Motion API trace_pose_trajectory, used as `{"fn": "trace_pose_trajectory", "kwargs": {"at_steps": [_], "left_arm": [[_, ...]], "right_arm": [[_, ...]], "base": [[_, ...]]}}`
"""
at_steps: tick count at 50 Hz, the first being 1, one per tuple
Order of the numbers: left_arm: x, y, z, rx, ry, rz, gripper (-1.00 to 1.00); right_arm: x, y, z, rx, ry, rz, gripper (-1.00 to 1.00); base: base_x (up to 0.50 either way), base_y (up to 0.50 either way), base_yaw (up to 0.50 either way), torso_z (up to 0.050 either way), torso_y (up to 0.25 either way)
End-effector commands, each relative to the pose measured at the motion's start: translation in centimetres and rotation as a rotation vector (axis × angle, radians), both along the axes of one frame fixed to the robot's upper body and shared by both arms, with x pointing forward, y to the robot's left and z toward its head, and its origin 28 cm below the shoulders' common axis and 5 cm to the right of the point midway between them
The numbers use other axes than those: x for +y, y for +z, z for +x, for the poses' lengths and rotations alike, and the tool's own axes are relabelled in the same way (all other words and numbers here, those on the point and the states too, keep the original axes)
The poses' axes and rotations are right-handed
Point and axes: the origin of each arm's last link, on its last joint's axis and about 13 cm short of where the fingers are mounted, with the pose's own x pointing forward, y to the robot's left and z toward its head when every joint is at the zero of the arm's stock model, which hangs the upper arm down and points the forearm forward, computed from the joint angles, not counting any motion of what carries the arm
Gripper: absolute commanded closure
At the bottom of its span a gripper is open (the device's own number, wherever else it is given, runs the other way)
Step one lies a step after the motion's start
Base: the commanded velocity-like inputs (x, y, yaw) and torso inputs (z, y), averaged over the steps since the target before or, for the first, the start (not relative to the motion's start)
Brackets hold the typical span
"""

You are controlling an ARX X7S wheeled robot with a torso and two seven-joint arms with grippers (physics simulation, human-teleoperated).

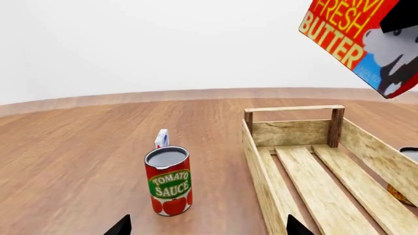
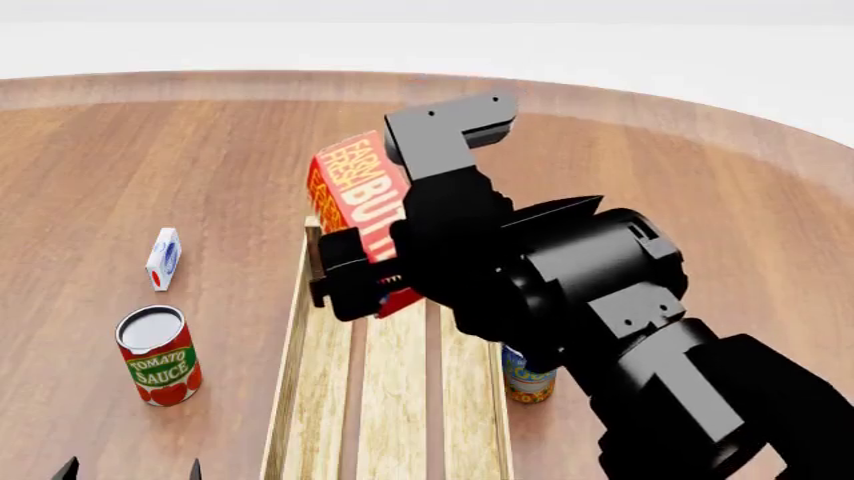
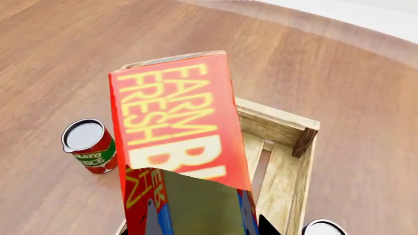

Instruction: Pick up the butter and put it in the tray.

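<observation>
Currently: butter (image 2: 350, 185) held aloft over the tray (image 2: 310, 372).

Right gripper (image 2: 380, 270): fingers closed on the butter, carton tilted, clear of the slats, above the tray's far end. Left gripper (image 2: 130, 468): only the fingertips show, apart, nothing between them, low near the table (image 2: 747, 220). Tomato sauce can (image 2: 158, 355): upright on the table, left of the tray, apart from it. Small white carton (image 2: 163, 258): beyond that can. Second can (image 2: 529, 378): just beside the tray's right wall, partly hidden by the arm.

Wood-grain tabletop (image 2: 747, 200) with a curved edge — plain white backdrop (image 1: 163, 44) behind
</observation>
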Motion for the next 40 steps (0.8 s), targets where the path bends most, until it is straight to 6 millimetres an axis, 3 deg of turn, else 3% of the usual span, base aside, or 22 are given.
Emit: {"fn": "trace_pose_trajectory", "kwargs": {"at_steps": [1,40], "left_arm": [[0.0,0.1,-0.1,-0.002,-0.003,-0.001,-1.0],[0.0,0.1,-0.1,-0.003,-0.003,-0.002,-1.0]], "right_arm": [[0.2,-0.1,0.6,-0.026,0.016,-0.014,1.0],[0.2,-4.3,1.4,0.097,0.016,-0.052,1.0]], "base": [[0.0,0.0,0.0,0.0,0.0],[0.0,0.0,0.0,0.001,0.001]]}}
